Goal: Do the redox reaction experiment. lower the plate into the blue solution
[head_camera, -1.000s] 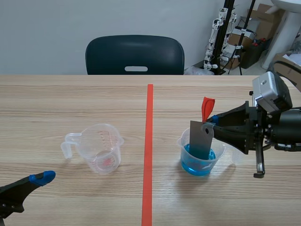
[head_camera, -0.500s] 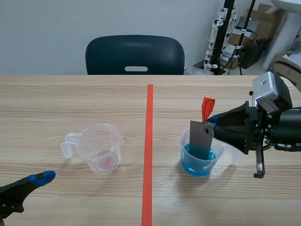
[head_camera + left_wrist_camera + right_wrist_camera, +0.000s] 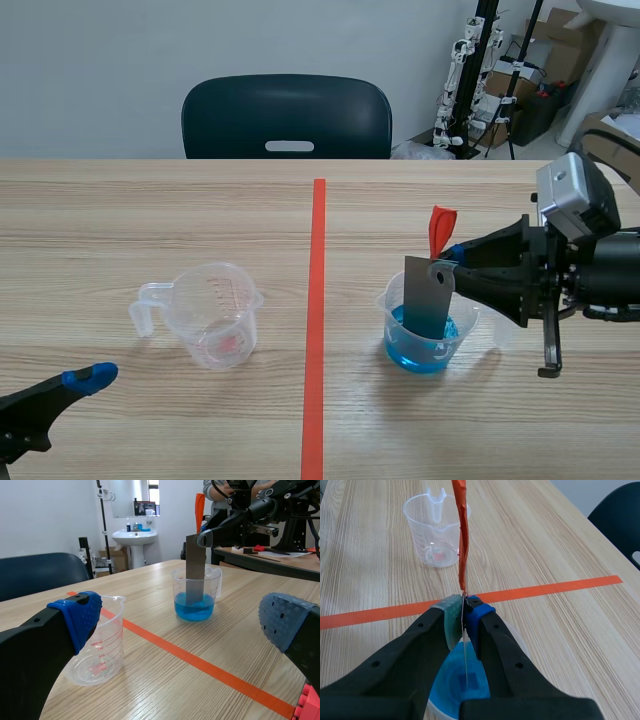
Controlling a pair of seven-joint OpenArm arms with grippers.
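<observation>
Nothing is seen to have moved. Right gripper [image 3: 464, 605] is clamped shut on the top edge of the grey plate [image 3: 425, 295] (red tag [image 3: 438, 228] above). The plate's lower end is dipped in the blue solution [image 3: 408, 352] inside a clear measuring cup [image 3: 389, 300]. Left gripper [image 3: 182, 621] is held wide open and empty.

From my end, the light wood-grain table [image 3: 150, 210] carries a clear plastic measuring cup with a handle [image 3: 215, 315] left of the orange-red tape line [image 3: 316, 300]. A clear plastic cup of blue liquid [image 3: 420, 355] sits right of it.
</observation>
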